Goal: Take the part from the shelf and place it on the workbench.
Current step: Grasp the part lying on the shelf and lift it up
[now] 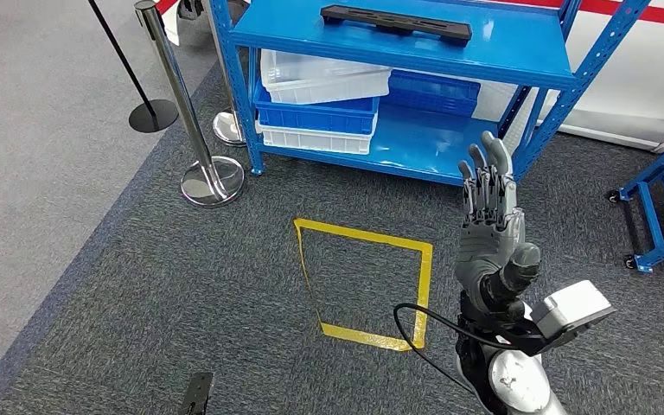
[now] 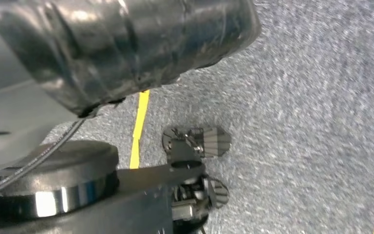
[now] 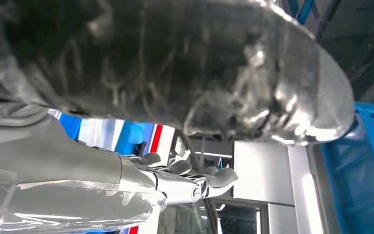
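right hand: my right hand [image 1: 489, 226] is raised in front of me, fingers [image 1: 487, 169] stretched straight and a little apart, thumb out to the side; it is released and grasps nothing. in the right wrist view the same fingers [image 3: 209, 178] reach out flat with nothing between them.
left hand: the left wrist view looks down at grey carpet past my left hand [image 2: 121, 46]; its cover is blurred and close, and i cannot tell whether its fingers are spread or curled.
part: the long black part [image 1: 396, 23] lies flat on the top board of the blue shelf [image 1: 519, 52], well beyond my right fingertips and off toward my left, untouched.
shelf: it stands ahead of my right hand; my fingertips overlap its lower board in the head view, near its front right post.
bins: a white bin [image 1: 322, 76] sits on a blue bin [image 1: 316, 112], and that on another white bin [image 1: 316, 138], stacked on the lower board, ahead and left of my right hand.
floor mark: a yellow tape rectangle [image 1: 365, 281] lies on the carpet just left of my right wrist.
posts: two chrome barrier posts [image 1: 192, 121] stand far left of the hand, beside the shelf.
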